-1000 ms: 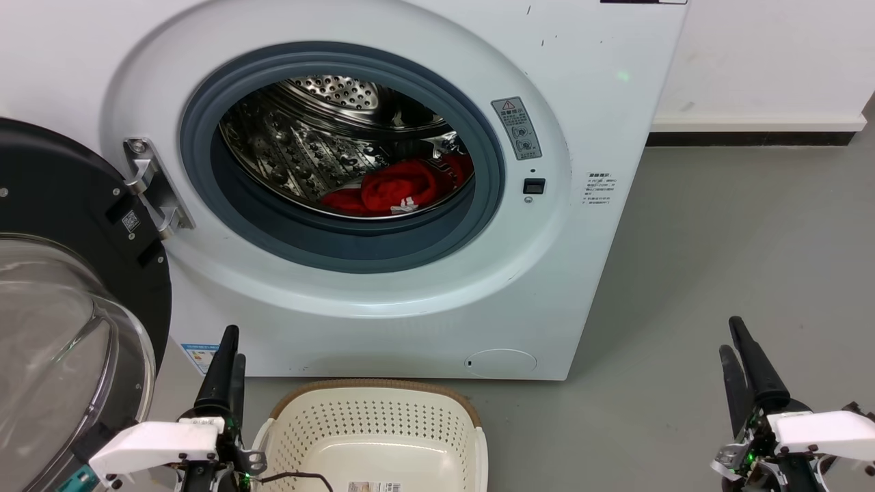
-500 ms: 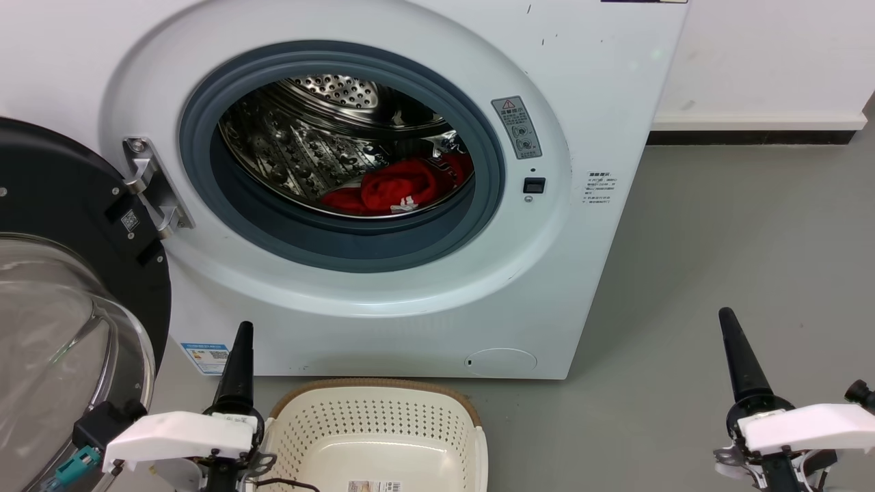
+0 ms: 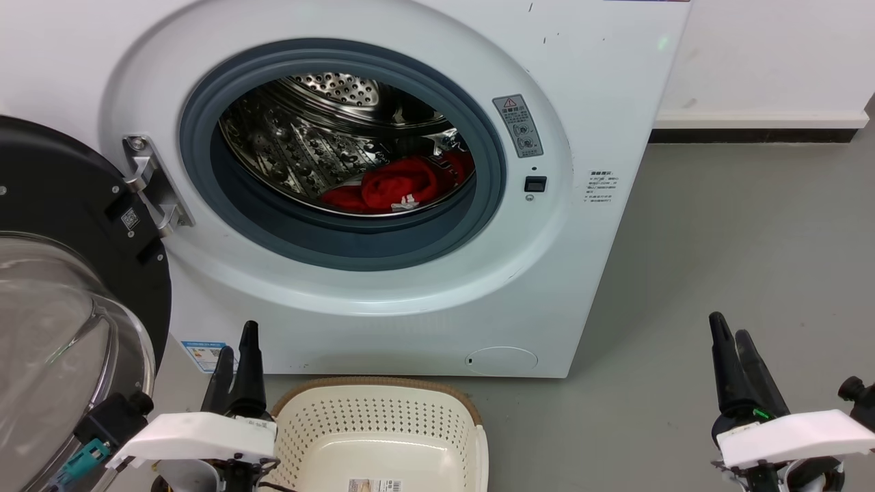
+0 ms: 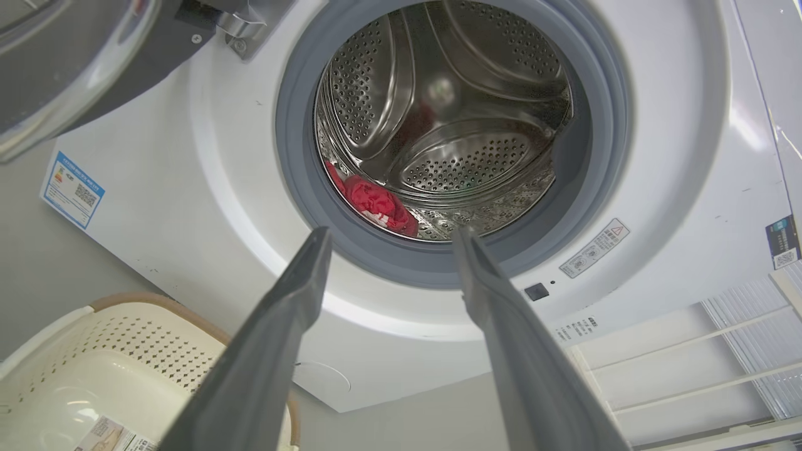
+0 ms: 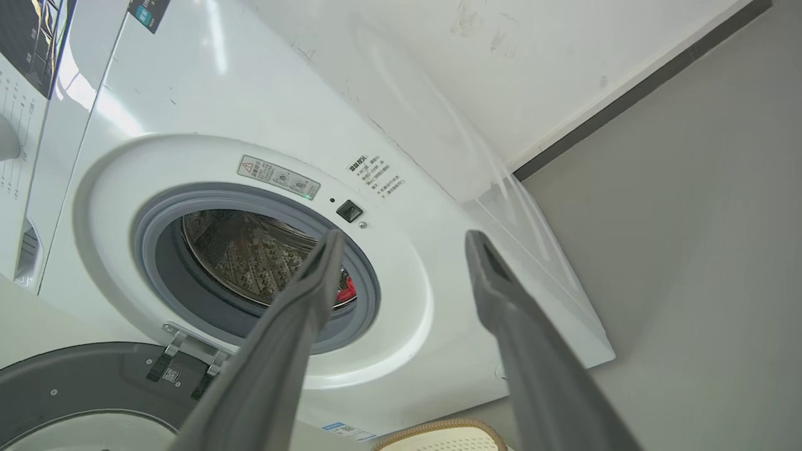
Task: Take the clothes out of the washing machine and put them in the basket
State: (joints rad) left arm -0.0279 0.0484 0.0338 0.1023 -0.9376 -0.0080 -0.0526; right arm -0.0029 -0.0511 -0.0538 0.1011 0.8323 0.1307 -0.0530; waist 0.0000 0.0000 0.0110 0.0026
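Head view, change: over the last second both wrists have turned. You now see the left gripper (image 3: pixel 238 338) at lower left and the right gripper (image 3: pixel 728 325) at lower right, each spread and empty. The reach has not begun.
Head view, clothes: the red clothes (image 3: pixel 400 184) lie inside the washing machine (image 3: pixel 581 102) at frame centre, well above both grippers. The basket (image 3: pixel 372 384) at bottom centre holds none.
Left wrist view: the parted fingers frame the clothes (image 4: pixel 376 203), well apart from them.
Right wrist view: the fingers are parted, and the clothes (image 5: pixel 346 289) show as a red sliver beside the frame-left finger.

The washing machine (image 3: pixel 601 102) has its door (image 3: pixel 61 205) swung fully out to the left, the glass bulging into the room on that side. The gasket ring (image 3: pixel 355 242) is unblocked, a straight way into the drum (image 3: pixel 301 143), where clothes (image 3: pixel 400 186) lie low. The basket (image 3: pixel 372 385) stands close before the machine; open floor (image 3: pixel 718 239) spreads rightward.
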